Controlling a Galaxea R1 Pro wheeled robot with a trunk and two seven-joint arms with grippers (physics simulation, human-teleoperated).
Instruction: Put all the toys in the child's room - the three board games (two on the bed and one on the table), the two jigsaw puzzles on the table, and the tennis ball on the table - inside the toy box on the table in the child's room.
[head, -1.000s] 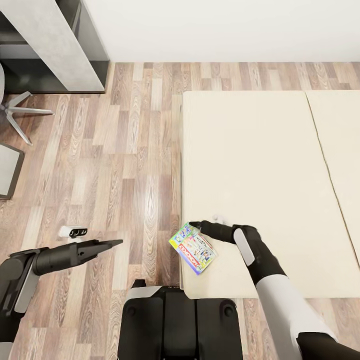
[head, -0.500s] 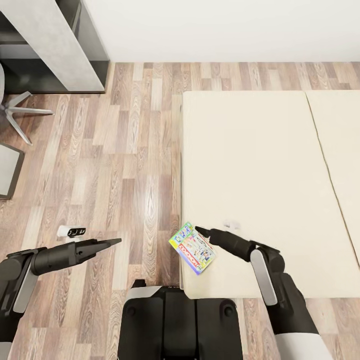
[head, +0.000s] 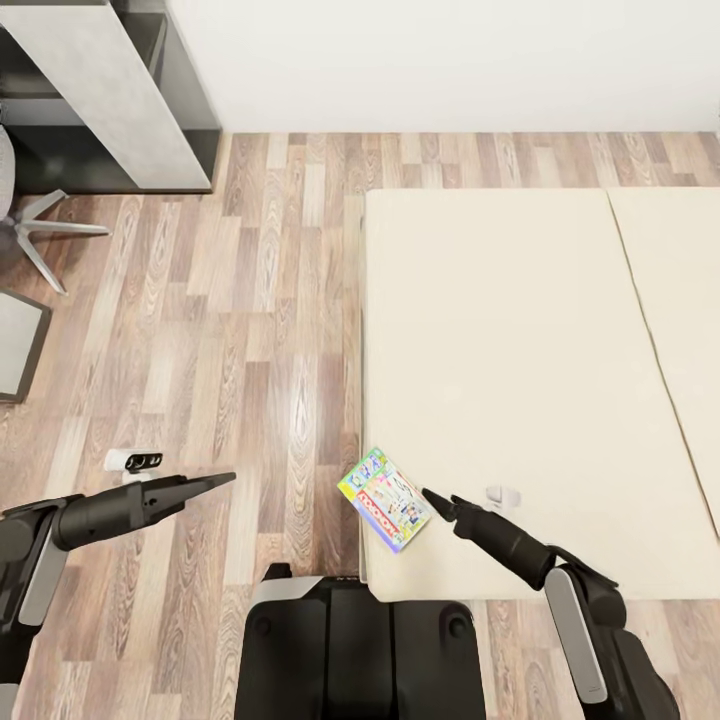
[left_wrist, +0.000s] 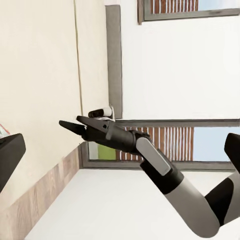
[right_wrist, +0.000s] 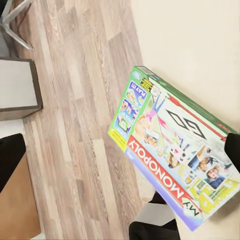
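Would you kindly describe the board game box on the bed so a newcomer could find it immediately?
Start at the wide beige bed beside the wood-plank floor. Go to its near corner on the floor side, where a flat box lies at an angle with one corner past the mattress edge. That board game is green-edged, brightly printed and lettered "MONOPOLY", the sole colourful thing there, just off the right tool.

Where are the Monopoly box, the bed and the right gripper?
Monopoly box (head: 386, 500), head view, lid centre.
Bed (head: 500, 330), head view, bare mattress.
Right gripper (head: 432, 497), head view, at its fingertips.
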